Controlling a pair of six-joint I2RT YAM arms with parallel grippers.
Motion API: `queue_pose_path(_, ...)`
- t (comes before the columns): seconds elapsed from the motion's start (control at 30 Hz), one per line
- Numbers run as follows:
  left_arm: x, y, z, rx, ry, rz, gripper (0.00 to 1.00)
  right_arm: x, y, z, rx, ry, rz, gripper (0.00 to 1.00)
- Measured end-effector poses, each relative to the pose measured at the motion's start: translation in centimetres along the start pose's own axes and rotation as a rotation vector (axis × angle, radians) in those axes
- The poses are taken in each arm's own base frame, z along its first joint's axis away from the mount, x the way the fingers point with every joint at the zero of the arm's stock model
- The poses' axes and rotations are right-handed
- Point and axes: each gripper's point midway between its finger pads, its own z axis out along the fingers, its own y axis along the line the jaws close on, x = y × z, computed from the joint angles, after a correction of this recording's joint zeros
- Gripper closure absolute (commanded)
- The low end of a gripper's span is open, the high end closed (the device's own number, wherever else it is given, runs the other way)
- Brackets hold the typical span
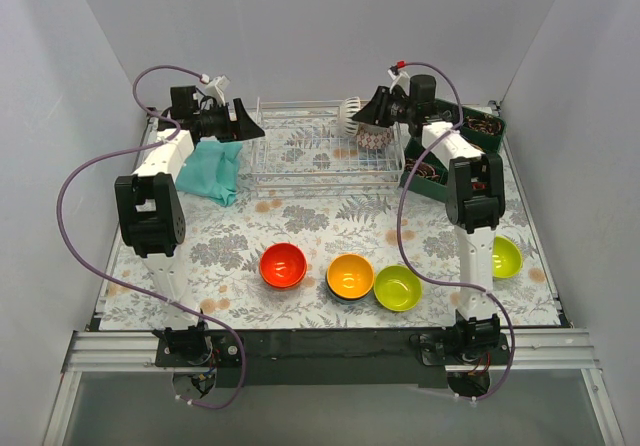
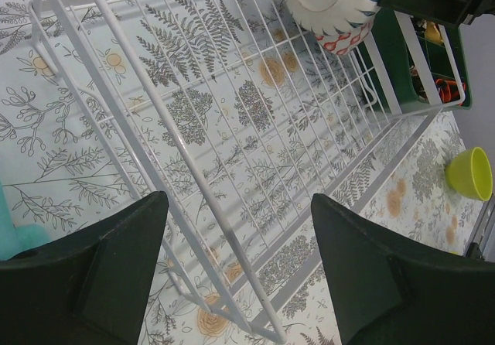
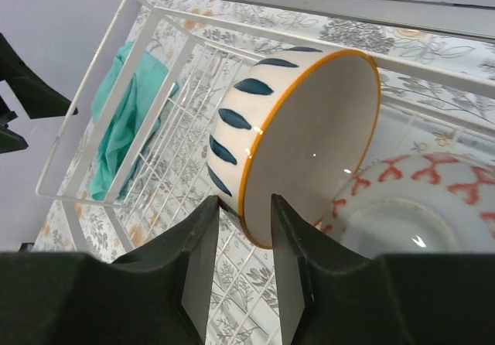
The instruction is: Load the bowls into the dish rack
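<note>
jaws of left gripper (image 2: 238, 206) stand wide apart above dish rack (image 1: 300, 151); right gripper (image 3: 243, 200) straddles blue-patterned bowl (image 3: 309, 128) rim, clamping cannot be told.

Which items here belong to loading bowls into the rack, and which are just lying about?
Job: rack, blue-patterned bowl, red-patterned bowl, red bowl, orange bowl, middle green bowl, right green bowl.
Lying about: teal cloth, green tray.
</note>
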Motion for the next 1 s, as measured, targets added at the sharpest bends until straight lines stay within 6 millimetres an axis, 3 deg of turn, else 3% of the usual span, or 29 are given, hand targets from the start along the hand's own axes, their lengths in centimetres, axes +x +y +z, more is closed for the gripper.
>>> queue_pose_path(0.2, 0.2, 0.3, 0.4, 0.008, 0.001, -0.011, 0.25, -1.3, -1.1, -1.6, 0.094, -0.017, -0.043, 0.57)
queue_pose_path(0.43, 0.0, 0.3, 0.7, 0.022, -0.021, -0.006, 0.25, -3.3, -0.8, -3.8, 0.215, -0.033, -0.128, 0.57)
queue_pose_path(0.63, 1.9, 1.0, 1.1, 0.021, -0.012, -0.041, 0.25, -5.0, 0.0, -5.9, 0.290, -0.053, -0.218, 0.60)
queue_pose_path(0.83, 3.0, 1.3, 1.3, 0.017, -0.013, -0.067, 0.25, -4.6, -0.3, -5.9, 0.317, -0.024, -0.274, 0.78)
queue_pose_path(1.0, 2.5, 1.4, 1.4, 0.008, -0.033, -0.066, 0.25, -4.9, -0.1, -4.4, 0.321, -0.017, -0.333, 0.81)
